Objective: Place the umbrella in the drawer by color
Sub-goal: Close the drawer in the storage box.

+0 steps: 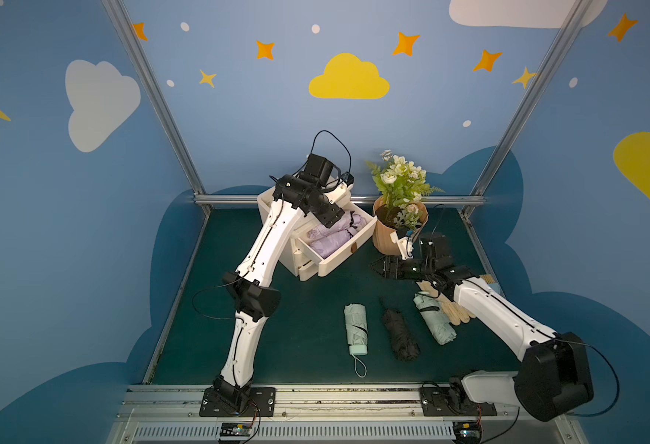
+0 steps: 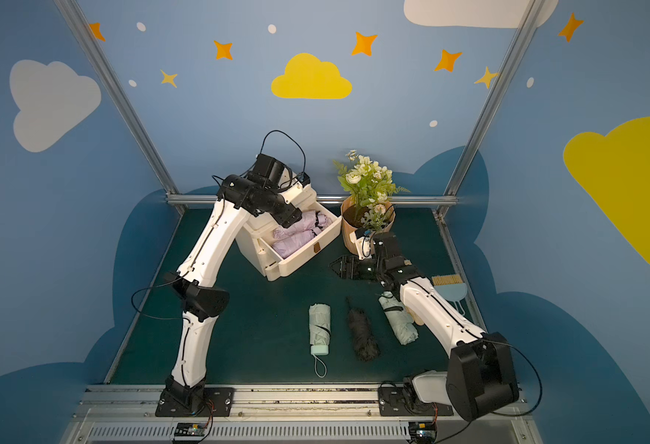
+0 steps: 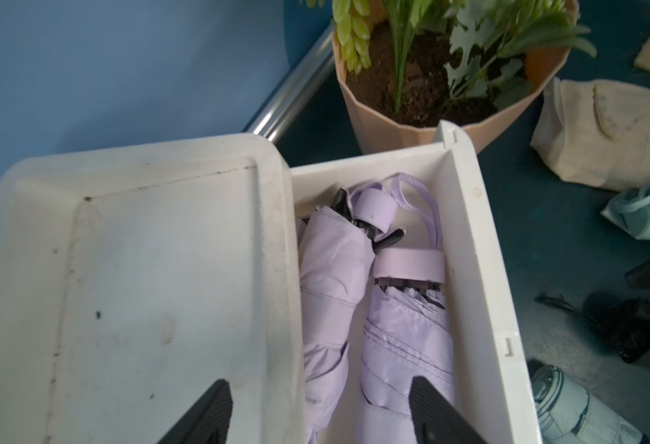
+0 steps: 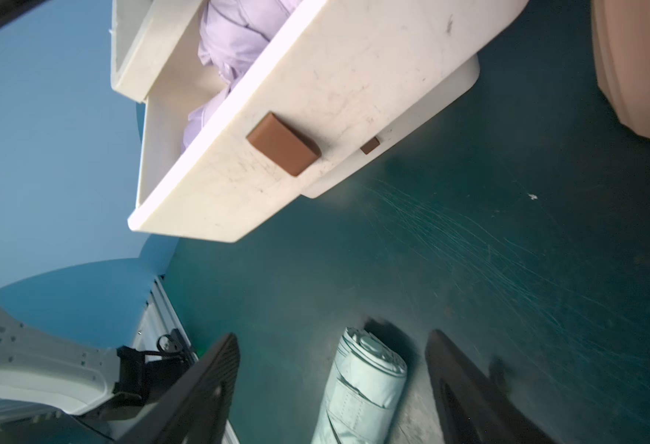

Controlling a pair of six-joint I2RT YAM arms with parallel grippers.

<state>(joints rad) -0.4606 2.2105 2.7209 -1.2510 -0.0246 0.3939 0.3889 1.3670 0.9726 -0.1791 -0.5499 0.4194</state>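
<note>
lilac umbrellas point(image 3: 404, 326) are lying together in the open drawer point(image 3: 481, 269), grouped by colour; left gripper point(image 3: 319, 381) is hovering spread above them, right gripper point(image 4: 333, 336) gaping empty nearby.

The right claw point(image 4: 333, 337) stands spread, framing a mint umbrella point(image 4: 362, 388) on the green counter point(image 4: 508, 269); beyond, the pulled-out white drawer point(image 4: 339, 80) holds lilac umbrella fabric point(image 4: 235, 34)

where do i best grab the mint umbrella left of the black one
Grip the mint umbrella across the middle of its rolled canopy, straight down from above. It lies flat on the mat, so jaws closing across its narrow width should fit; the black umbrella lies apart, leaving finger room.
</note>
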